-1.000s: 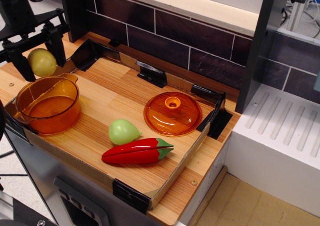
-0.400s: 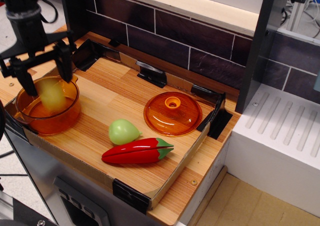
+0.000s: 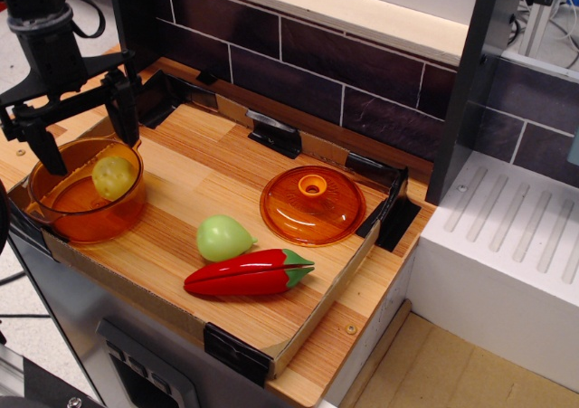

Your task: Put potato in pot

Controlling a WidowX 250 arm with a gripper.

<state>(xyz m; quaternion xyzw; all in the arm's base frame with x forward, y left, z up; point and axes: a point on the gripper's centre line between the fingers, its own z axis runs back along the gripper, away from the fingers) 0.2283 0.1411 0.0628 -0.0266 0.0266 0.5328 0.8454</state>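
The potato point(image 3: 113, 177) lies inside the pot point(image 3: 86, 197), against its right inner wall. Above the pot, the gripper point(image 3: 80, 128) hangs with its 2 fingers point(image 3: 121, 107) spread wide, holding nothing. The pot stands on the worktop point(image 3: 208, 168), left of the orange lid point(image 3: 313, 205).

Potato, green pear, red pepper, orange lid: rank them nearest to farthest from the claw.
1. Potato, in the pot, just below the open claw.
2. Green pear, mid-board.
3. Red pepper, in front of the pear.
4. Orange lid, far right.
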